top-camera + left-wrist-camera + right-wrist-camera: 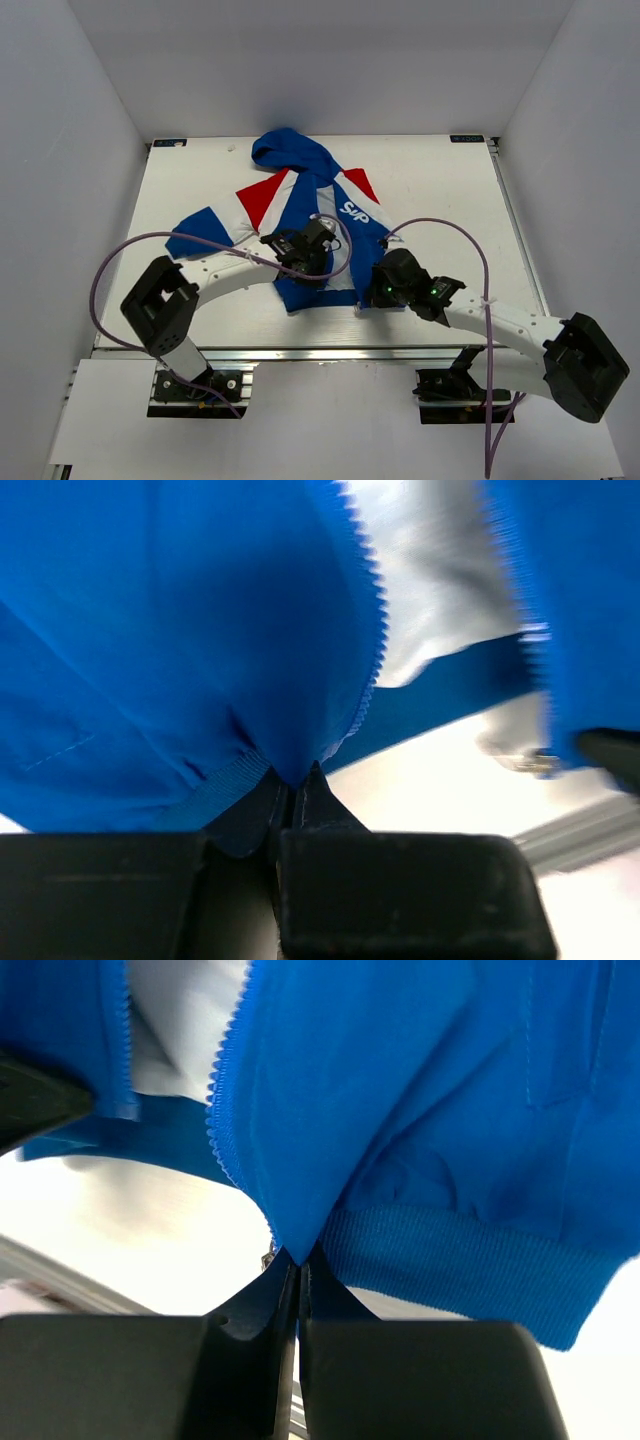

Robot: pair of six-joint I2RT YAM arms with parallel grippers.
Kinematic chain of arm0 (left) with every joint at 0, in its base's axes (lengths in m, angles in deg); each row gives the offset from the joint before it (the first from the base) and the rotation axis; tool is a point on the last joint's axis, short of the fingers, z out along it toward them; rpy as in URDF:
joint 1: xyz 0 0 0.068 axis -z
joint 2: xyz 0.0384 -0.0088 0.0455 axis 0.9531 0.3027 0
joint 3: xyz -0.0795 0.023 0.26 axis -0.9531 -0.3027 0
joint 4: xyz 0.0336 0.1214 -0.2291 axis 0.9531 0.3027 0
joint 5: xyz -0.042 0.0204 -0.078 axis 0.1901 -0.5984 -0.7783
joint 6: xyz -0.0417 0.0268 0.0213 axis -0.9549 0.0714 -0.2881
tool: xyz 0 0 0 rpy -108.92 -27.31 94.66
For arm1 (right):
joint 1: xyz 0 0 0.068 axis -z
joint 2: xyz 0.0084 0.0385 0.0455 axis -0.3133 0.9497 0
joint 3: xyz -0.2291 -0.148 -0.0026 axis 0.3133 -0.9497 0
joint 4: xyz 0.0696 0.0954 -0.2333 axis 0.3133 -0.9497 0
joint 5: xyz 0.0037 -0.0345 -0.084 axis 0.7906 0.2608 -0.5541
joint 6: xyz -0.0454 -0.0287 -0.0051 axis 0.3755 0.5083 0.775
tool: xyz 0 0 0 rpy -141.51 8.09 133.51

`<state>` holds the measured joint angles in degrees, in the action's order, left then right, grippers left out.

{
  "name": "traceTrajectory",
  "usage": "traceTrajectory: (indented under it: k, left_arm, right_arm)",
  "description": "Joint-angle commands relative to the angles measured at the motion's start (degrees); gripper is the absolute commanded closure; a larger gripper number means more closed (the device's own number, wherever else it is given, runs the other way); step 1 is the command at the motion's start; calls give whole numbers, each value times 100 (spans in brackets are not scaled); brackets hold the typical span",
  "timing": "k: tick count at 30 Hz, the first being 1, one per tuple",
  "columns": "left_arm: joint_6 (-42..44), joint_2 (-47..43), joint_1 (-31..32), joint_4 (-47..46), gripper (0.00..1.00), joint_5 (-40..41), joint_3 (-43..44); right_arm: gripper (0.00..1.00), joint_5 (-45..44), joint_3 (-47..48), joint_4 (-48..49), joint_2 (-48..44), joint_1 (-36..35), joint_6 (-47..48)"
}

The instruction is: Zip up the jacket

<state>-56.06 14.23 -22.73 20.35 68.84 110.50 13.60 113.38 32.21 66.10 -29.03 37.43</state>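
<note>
A: Looking down on the jacket (300,200): spread mid-table (440,200), hood (290,150) toward the far edge. Smooth royal-blue cloth, cut with red and white diagonal wedges, white lettering (355,210) across the chest.

B: Unzipped down the front, too, with pale lining (430,570) showing in the gap. Over to the left gripper (295,780)?

A: Pinched tight on the jacket, right at the bottom corner of one front panel. Black, blocky, matte fingers (400,890), pressed together on blue cloth bunched to a point. Running up from there, a row of small moulded zip teeth (372,600), saw-edged, blue like the cloth.

B: Same story at the right gripper (298,1260): clamped on the other panel's bottom corner, again with the cloth pulled into a peak at the tips. Just beside that pinch, a ribbed hem (470,1260), thick parallel ridges, curving off to the right. More zip teeth along that edge, a little blurred higher up.

A: Soft folds above both pinches, and a faint stitched seam on the left panel.

B: From above, can't make out either pinch. Only two dark wrists over the lower front, near each other, and purple cable (130,250) looping off each arm.
</note>
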Motion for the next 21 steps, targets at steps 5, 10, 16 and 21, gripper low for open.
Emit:
traceTrajectory:
  k: [5,10,16,21]
  left_arm:
    - [-123,-1402,19,-1142,100,-290,-281]
    - [-140,-2062,19,-1714,100,-71,-642]
    - [-122,-2457,19,-2022,100,-106,-818]
    - [-219,-2994,19,-2576,100,-106,-1213]
  right_arm:
    - [100,639,-233,1836,-594,185,232]
    - [100,737,-198,2725,-814,334,442]
    - [100,737,-118,3719,-824,396,443]
    - [100,992,-224,4465,-797,422,531]
